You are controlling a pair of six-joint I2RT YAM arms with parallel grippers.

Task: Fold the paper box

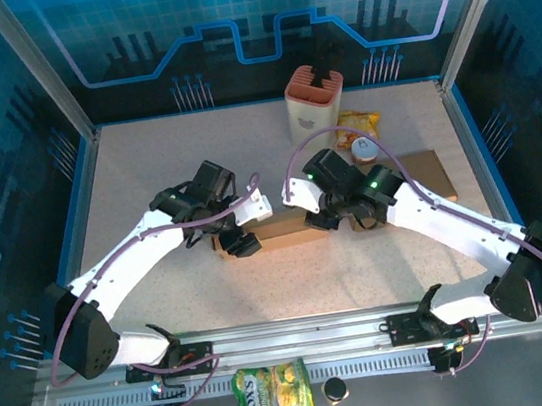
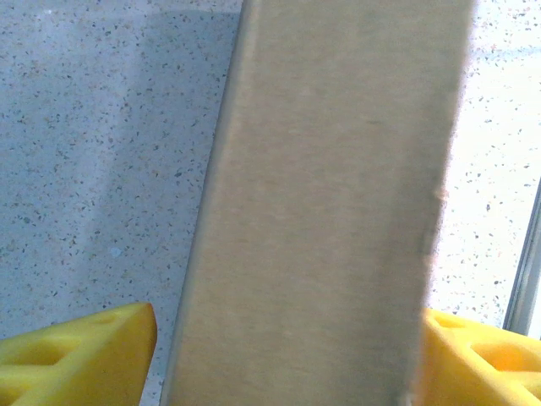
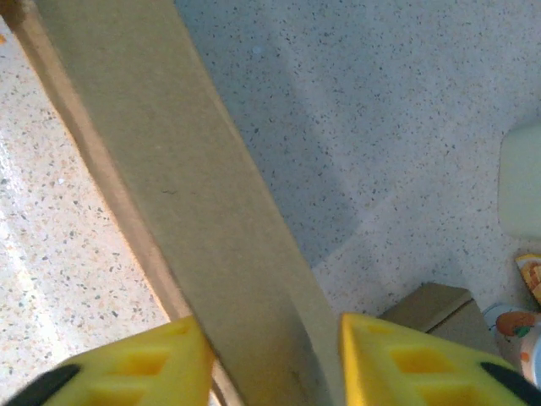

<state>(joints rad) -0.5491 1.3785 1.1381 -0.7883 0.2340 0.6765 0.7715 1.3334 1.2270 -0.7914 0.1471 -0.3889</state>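
At the middle of the speckled table, the brown paper box lies lengthwise between the two arms. At its left end the left gripper straddles it with jaws wide. One yellow finger touches the cardboard and a sliver of table shows beside the other, so I cannot tell whether it grips. At the right end the right gripper is part open over the box, still closing. A flat cardboard piece lies near, to the right.
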